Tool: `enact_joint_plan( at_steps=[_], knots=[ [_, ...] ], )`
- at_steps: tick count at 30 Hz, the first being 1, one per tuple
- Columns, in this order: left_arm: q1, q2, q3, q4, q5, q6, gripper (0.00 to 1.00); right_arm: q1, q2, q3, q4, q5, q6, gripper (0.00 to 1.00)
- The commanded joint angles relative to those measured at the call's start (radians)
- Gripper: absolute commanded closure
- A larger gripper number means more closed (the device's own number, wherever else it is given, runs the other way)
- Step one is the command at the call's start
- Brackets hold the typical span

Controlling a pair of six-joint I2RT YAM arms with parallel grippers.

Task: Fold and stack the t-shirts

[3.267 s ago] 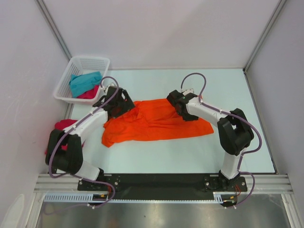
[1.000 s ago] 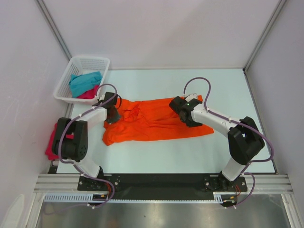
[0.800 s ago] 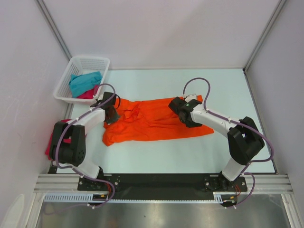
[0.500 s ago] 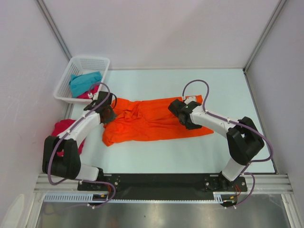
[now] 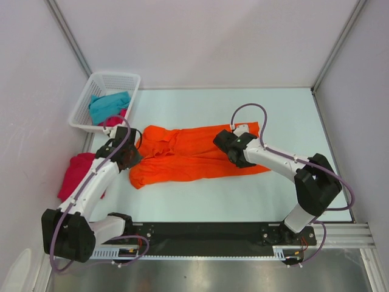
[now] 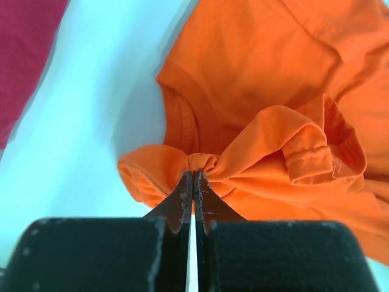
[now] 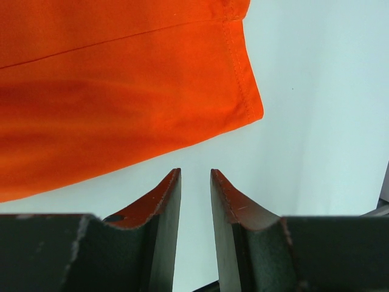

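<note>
The orange t-shirt (image 5: 188,157) lies spread and wrinkled across the middle of the table. My left gripper (image 5: 132,159) is at its left edge, shut on a pinched bunch of orange cloth (image 6: 203,163) beside the collar. My right gripper (image 5: 233,152) hovers over the shirt's right part. In the right wrist view its fingers (image 7: 196,173) stand a little apart with nothing between them, over bare table just off the orange hem corner (image 7: 246,103). A teal t-shirt (image 5: 109,104) and a pink t-shirt (image 5: 120,117) lie in the basket. Another pink t-shirt (image 5: 76,173) lies at the left wall.
The white lattice basket (image 5: 100,82) stands at the back left corner. Walls with metal posts close the table on the left, the back and the right. The pink cloth (image 6: 24,55) lies just left of the left gripper.
My left gripper has moved left and toward the near edge, drawing the orange shirt's left edge with it. The right gripper has shifted slightly toward the near edge over the shirt.
</note>
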Motion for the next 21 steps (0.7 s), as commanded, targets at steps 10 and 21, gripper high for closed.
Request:
enact_joint_plan(
  at_steps=[10,21],
  knots=[
    [0.000,-0.092,-0.067,-0.035,0.037,-0.011,0.61,0.024,-0.046,0.010,-0.030,0.050,0.054,0.66],
    [0.000,-0.083,-0.090,0.008,0.054,0.001,0.12,-0.210,0.047,0.097,0.095,-0.042,-0.079,0.63]
  ],
)
